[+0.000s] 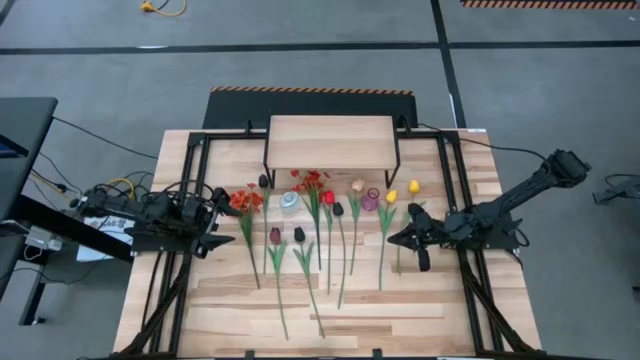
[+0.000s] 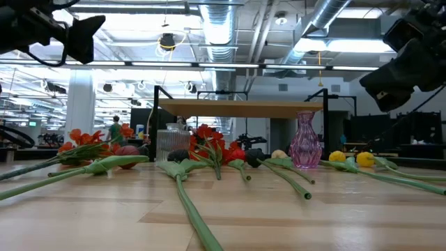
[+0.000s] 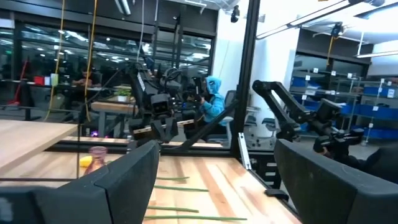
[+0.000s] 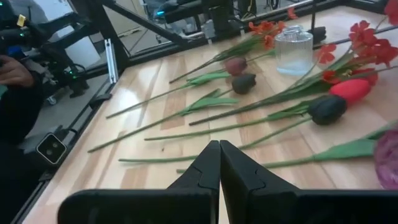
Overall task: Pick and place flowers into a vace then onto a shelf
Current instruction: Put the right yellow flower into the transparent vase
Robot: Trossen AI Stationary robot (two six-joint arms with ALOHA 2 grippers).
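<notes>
Light, floppy flowers (image 1: 300, 235) likely need a mid-stem pinch; left tool (image 1: 215, 222) gapes wide, right tool (image 1: 400, 238) sits closed, empty

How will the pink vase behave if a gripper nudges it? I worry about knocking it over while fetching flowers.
The pink vase looks like clear glass, so probably fragile and slippery. It stands upright, tall and narrow-necked on a small foot, so a push high up would likely tip it. Flower stems lie close by its base and might drag against it.
</notes>
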